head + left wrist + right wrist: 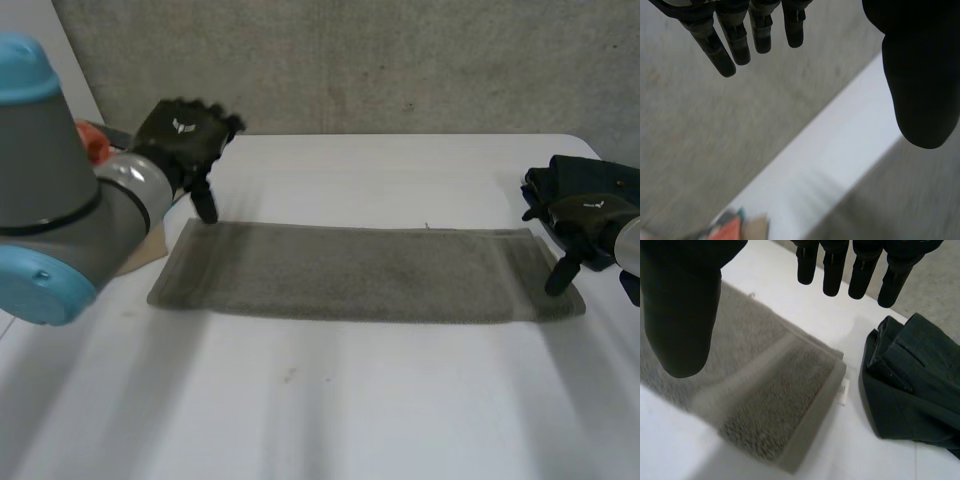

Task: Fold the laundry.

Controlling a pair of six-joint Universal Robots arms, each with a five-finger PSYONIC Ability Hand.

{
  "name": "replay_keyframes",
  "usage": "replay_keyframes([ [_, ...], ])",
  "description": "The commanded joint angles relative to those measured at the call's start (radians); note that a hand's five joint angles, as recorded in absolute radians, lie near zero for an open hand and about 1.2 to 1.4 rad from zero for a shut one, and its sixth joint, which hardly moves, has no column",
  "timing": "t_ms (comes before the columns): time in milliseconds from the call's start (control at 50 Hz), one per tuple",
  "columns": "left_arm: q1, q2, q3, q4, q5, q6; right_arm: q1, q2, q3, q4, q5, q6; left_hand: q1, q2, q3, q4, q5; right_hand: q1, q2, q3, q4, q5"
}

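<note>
Towel (350, 272): grey, lying flat as one long strip across the middle of the white table (350, 410).
Done so far: its right end looks doubled in your right wrist view, with a small tag at the edge. I judge one lengthwise fold is made, but that is a reading, not a certainty.
Left to do: you have yet to fold the strip end to end, probably more than once, and then set it aside.
Left hand (180, 140): above the towel's far left corner, fingers straight and well apart from the thumb, holding nothing. I cannot tell whether the thumb tip touches the cloth.
Right hand (590, 215): at the towel's right end, over its near corner, fingers straight, thumb wide, empty.
Dark garment (910, 390): folded, just beside the towel's right end and apart from it.
Red thing (93, 143): beyond the towel's left end, behind your left arm, too hidden to name.
</note>
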Motion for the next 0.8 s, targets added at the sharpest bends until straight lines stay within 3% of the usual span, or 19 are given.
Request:
replay_keyframes([
  [20, -0.027, 0.035, 0.065, -0.038, 0.146, -0.147, -0.035, 0.052, 0.059, -0.081, -0.051, -0.099, -0.019, -0.029, -0.034, -0.026, -0.048, 0.127, 0.120, 0.116, 0.119, 0.110],
  [80, -0.034, 0.035, 0.073, -0.049, 0.179, -0.183, -0.055, 0.070, 0.104, -0.169, -0.068, -0.108, -0.019, -0.029, -0.034, -0.026, -0.048, 0.150, 0.144, 0.139, 0.143, 0.133],
  [220, -0.056, 0.023, 0.048, -0.047, 0.156, -0.188, -0.081, 0.123, 0.154, -0.302, -0.078, -0.125, -0.019, -0.029, -0.034, -0.026, -0.048, 0.300, 0.293, 0.289, 0.292, 0.283],
  [340, -0.057, 0.013, 0.035, -0.043, 0.148, -0.184, -0.087, 0.159, 0.153, -0.316, -0.075, -0.137, -0.019, -0.029, -0.034, -0.026, -0.048, 0.341, 0.334, 0.330, 0.333, 0.324],
  [400, -0.054, 0.012, 0.028, -0.038, 0.148, -0.184, -0.090, 0.178, 0.145, -0.324, -0.072, -0.151, -0.019, -0.029, -0.034, -0.026, -0.048, 0.689, 0.682, 0.678, 0.681, 0.672],
  [420, -0.054, 0.012, 0.024, -0.035, 0.148, -0.184, -0.092, 0.182, 0.139, -0.330, -0.070, -0.154, -0.019, -0.029, -0.034, -0.026, -0.048, 1.115, 1.108, 1.104, 1.108, 1.098],
  [640, -0.042, 0.018, 0.001, -0.027, 0.148, -0.182, -0.214, 0.155, 0.113, -0.394, -0.036, -0.111, -0.019, -0.029, -0.034, -0.026, -0.048, 1.119, 1.113, 1.108, 1.112, 1.103],
  [720, -0.034, 0.021, -0.005, -0.035, 0.146, -0.180, -0.265, 0.184, 0.058, -0.387, -0.019, -0.174, -0.019, -0.029, -0.034, -0.026, -0.048, 1.119, 1.113, 1.108, 1.112, 1.103],
  [800, -0.022, 0.041, -0.027, -0.032, 0.142, -0.179, -0.271, 0.205, -0.028, -0.350, 0.045, -0.330, -0.019, -0.029, -0.034, -0.026, -0.048, 1.119, 1.113, 1.108, 1.112, 1.103],
])
